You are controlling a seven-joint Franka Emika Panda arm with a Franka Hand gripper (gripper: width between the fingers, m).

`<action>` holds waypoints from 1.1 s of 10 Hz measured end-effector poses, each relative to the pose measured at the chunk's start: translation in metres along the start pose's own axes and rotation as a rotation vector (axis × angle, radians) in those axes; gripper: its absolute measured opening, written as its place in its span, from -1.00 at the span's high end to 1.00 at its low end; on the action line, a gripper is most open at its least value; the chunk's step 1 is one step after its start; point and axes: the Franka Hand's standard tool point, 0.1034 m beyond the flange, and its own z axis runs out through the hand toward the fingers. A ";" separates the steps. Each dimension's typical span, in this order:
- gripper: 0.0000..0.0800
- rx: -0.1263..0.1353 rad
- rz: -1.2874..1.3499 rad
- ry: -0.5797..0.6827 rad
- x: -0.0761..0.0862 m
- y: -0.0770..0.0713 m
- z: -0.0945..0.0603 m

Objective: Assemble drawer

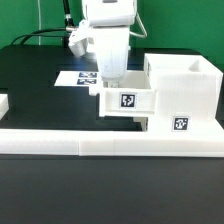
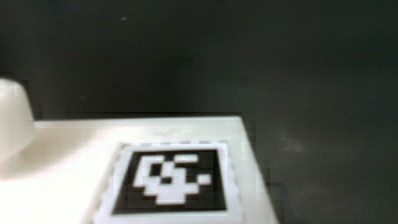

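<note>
A small open-top white drawer tray with a black-and-white tag on its front sticks out above the black table, partly slid into the left side of the large boxy shell in the exterior view. My gripper reaches down from above and is shut on the tray's left wall. The wrist view shows a tagged white face of the tray close up over the dark table, with a rounded white shape at one side. My fingertips do not show there.
The long low white border wall runs along the front. The marker board lies flat behind the arm. Another white part is cut off at the exterior view's left edge.
</note>
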 end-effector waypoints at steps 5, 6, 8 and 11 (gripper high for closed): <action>0.89 -0.005 -0.004 0.008 0.015 0.002 0.003; 0.89 -0.009 -0.005 0.007 0.021 0.004 0.004; 0.89 -0.016 0.031 0.007 0.026 0.005 0.003; 0.89 -0.027 0.038 0.010 0.025 0.004 0.004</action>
